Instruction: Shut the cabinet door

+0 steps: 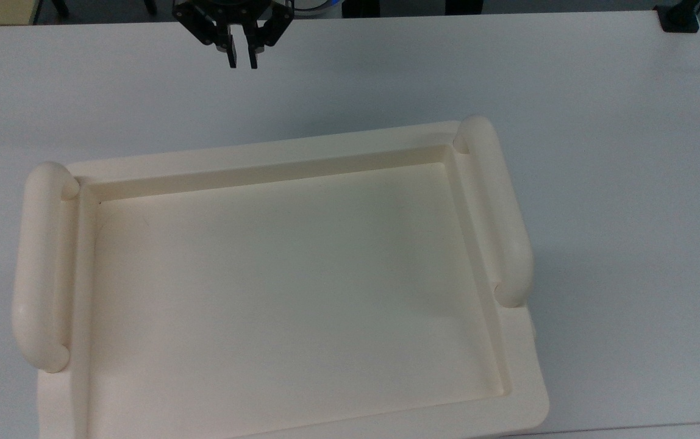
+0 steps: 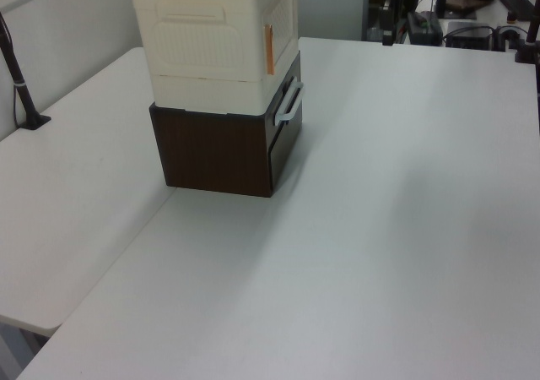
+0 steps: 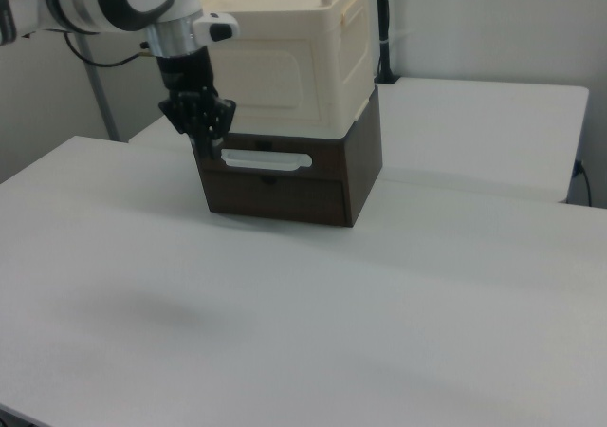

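Note:
The cabinet (image 1: pixel 301 152) is a cream unit with a recessed top and a thick rounded bar on each short side. It stands on a dark brown drawer box. The cabinet door (image 3: pixel 280 81) lies flush with the cabinet's front, and its copper-brown handle (image 2: pixel 269 49) sits against the face. My gripper (image 1: pixel 242 60) hovers over the bare table, well off the cabinet's far edge at the top view's top. Its two fingers are a little apart with nothing between them. In the right view the gripper (image 3: pixel 211 147) hangs in front of the cabinet's left corner, and in the left view the gripper (image 2: pixel 386 32) is far behind the cabinet.
The brown drawer box (image 2: pixel 219 152) under the cabinet carries a pale bar handle (image 3: pixel 266 160). The white table (image 1: pixel 600 122) spreads wide around the stack. A black clamp (image 1: pixel 679 18) grips the table's corner, and a black post (image 2: pixel 24 101) stands on the left view's left.

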Controlling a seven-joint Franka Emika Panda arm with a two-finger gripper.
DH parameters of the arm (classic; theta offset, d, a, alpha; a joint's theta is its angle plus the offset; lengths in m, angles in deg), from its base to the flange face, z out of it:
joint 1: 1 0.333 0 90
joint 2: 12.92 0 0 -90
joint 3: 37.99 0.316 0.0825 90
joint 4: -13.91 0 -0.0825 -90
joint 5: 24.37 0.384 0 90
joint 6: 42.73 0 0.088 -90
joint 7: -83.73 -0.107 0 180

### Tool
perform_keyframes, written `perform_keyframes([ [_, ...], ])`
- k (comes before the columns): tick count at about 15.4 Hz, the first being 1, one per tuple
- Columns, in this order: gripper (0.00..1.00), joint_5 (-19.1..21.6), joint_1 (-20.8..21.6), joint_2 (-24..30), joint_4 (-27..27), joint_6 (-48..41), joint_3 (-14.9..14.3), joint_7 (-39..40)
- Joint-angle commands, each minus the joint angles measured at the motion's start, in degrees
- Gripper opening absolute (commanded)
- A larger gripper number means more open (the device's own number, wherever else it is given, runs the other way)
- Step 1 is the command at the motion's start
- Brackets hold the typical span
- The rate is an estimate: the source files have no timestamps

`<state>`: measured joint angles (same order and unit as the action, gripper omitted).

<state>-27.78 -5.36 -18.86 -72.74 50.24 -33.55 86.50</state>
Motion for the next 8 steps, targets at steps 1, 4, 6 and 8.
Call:
perform_keyframes([
  [1, 0.32, -1.1, 6.2, 4.4, -4.8, 0.0, -5.0, -2.1],
  [4, 0.59, -1.0, 8.6, 4.1, -5.2, 0.6, -7.1, -2.1],
  [6, 0.81, -1.1, 9.2, 4.1, -5.3, 0.5, -7.5, -2.1],
  [8, 0.97, -1.1, 8.8, 3.9, -5.3, 0.6, -7.5, -2.1],
])
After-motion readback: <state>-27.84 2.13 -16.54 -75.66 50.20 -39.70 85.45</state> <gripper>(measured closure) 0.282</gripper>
